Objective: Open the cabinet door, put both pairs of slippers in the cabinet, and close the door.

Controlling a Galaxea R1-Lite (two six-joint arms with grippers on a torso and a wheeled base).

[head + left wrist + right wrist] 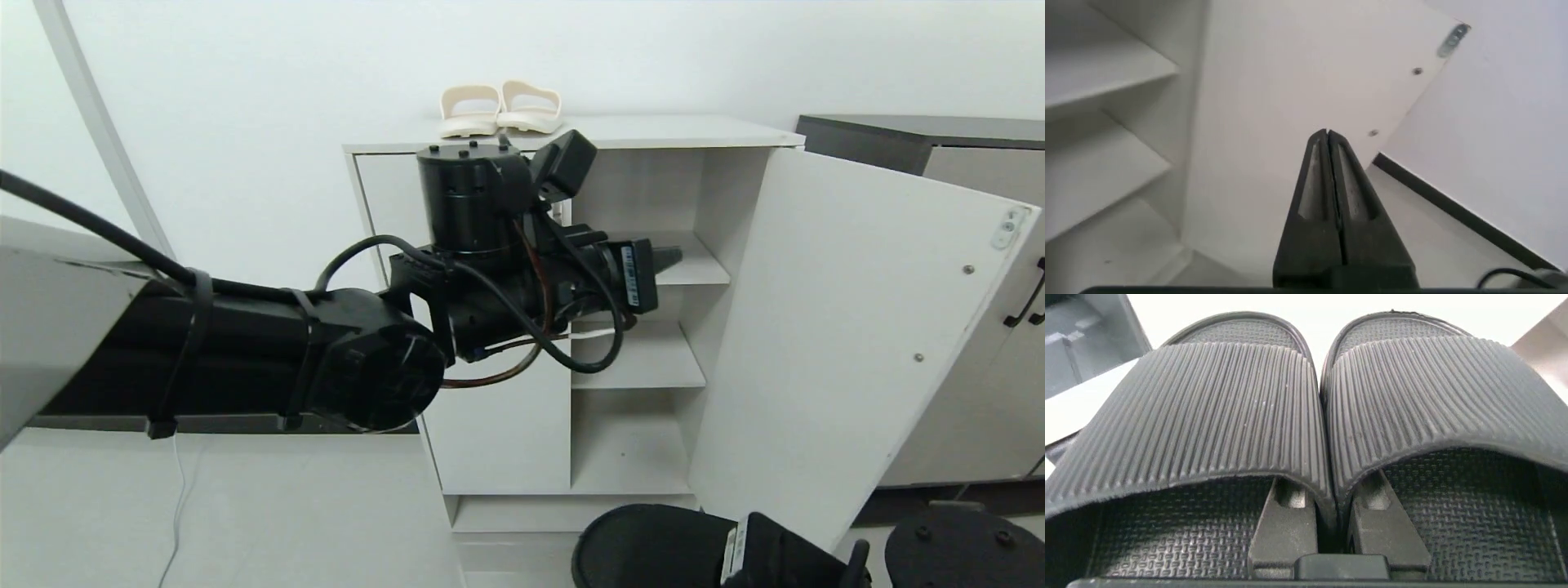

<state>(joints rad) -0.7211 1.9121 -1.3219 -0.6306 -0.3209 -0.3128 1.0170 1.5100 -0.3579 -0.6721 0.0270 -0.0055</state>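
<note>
Behind it all, the white cabinet (490,441) is standing with its door (849,343) open and the cream slippers (500,110) on top. My right claw (1329,490) is gripping the black slippers (1208,416) side by side by their inner walls, toes pointing lengthwise straight away from it. My left claw (1328,143) is hanging closed and empty by the shelves.

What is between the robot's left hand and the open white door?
Nothing: the stretch is bare. In the left wrist view, the shut left hand points toward the door with only air between them.

No legible txt; sticker (629,276) on left claw (671,258), print too small.
</note>
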